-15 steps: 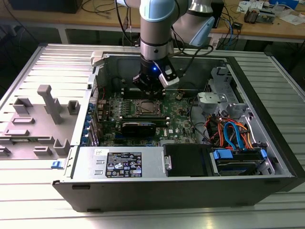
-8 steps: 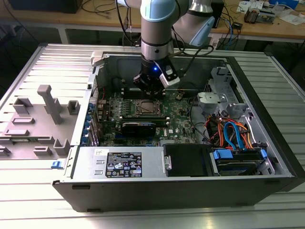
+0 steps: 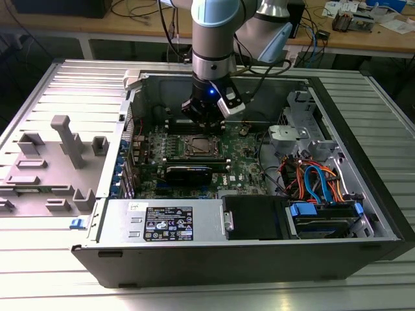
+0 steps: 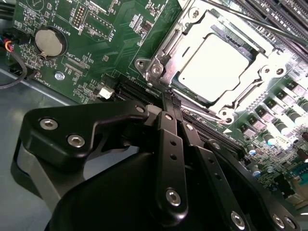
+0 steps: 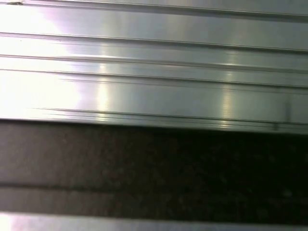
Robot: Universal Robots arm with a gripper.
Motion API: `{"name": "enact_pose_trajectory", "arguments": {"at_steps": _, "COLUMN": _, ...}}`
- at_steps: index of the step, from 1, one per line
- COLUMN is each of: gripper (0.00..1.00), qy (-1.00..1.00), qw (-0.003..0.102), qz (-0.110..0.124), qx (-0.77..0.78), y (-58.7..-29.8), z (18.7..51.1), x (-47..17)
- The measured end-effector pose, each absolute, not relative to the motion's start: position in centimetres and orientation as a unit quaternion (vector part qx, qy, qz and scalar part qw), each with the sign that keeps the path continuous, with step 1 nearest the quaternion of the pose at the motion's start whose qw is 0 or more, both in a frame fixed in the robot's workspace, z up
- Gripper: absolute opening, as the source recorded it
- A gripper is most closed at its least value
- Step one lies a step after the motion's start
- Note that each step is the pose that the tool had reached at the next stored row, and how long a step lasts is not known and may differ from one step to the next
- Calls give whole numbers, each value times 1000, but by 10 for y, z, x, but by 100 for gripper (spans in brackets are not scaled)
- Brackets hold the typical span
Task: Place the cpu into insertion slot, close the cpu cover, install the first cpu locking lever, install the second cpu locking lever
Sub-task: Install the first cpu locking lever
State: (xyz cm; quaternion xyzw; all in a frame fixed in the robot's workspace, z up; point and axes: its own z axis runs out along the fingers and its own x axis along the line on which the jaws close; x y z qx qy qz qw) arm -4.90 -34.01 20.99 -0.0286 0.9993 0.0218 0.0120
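The cpu (image 4: 214, 67), a flat silver-grey square, lies in the insertion slot (image 4: 155, 67) on the green motherboard. The cpu cover (image 4: 272, 62), a silvery frame, lies flat around it, and the chip shows through its cut-out. One thin locking lever (image 4: 250, 21) runs along the socket's far side; another rod (image 4: 204, 114) runs along the side nearest my fingers. My gripper (image 4: 169, 98) is shut, its black tips together at the socket's edge by that nearer rod. In the exterior view the gripper (image 3: 203, 123) hangs just behind the socket (image 3: 196, 147) inside the open computer case.
A black graphics card (image 3: 188, 172) lies in front of the socket, a power supply (image 3: 168, 223) at the case front, and drive bays with blue and orange cables (image 3: 318, 181) at the exterior view's right. A grey fixture (image 3: 58, 162) sits outside the case. A coin battery (image 4: 49, 42) is nearby.
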Motion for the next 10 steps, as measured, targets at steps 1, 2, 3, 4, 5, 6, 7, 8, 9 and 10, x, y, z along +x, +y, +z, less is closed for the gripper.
{"name": "enact_pose_trajectory", "arguments": {"at_steps": 1, "gripper": 11, "qy": 999, "qw": 12, "qz": 22, "qx": -29, "y": -340, "z": 210, "x": -49}}
{"name": "enact_pose_trajectory", "arguments": {"at_steps": 2, "gripper": 11, "qy": 999, "qw": 12, "qz": 22, "qx": -29, "y": -340, "z": 210, "x": -49}}
{"name": "enact_pose_trajectory", "arguments": {"at_steps": 3, "gripper": 11, "qy": 999, "qw": 12, "qz": 22, "qx": -29, "y": -340, "z": 210, "x": -49}}
{"name": "enact_pose_trajectory", "arguments": {"at_steps": 4, "gripper": 11, "qy": 999, "qw": 12, "qz": 22, "qx": -29, "y": -340, "z": 209, "x": -48}}
{"name": "enact_pose_trajectory", "arguments": {"at_steps": 5, "gripper": 11, "qy": 999, "qw": 12, "qz": 22, "qx": -29, "y": -340, "z": 209, "x": -47}}
{"name": "enact_pose_trajectory", "arguments": {"at_steps": 6, "gripper": 11, "qy": 999, "qw": 12, "qz": 21, "qx": -29, "y": -340, "z": 208, "x": -47}}
{"name": "enact_pose_trajectory", "arguments": {"at_steps": 7, "gripper": 11, "qy": 999, "qw": 12, "qz": 21, "qx": -29, "y": -340, "z": 208, "x": -47}}
{"name": "enact_pose_trajectory", "arguments": {"at_steps": 8, "gripper": 11, "qy": 999, "qw": 12, "qz": 21, "qx": -29, "y": -340, "z": 208, "x": -47}}
{"name": "enact_pose_trajectory", "arguments": {"at_steps": 9, "gripper": 11, "qy": 999, "qw": 12, "qz": 22, "qx": -29, "y": -340, "z": 208, "x": -47}}
{"name": "enact_pose_trajectory", "arguments": {"at_steps": 10, "gripper": 11, "qy": 999, "qw": 12, "qz": 22, "qx": -29, "y": -340, "z": 208, "x": -47}}
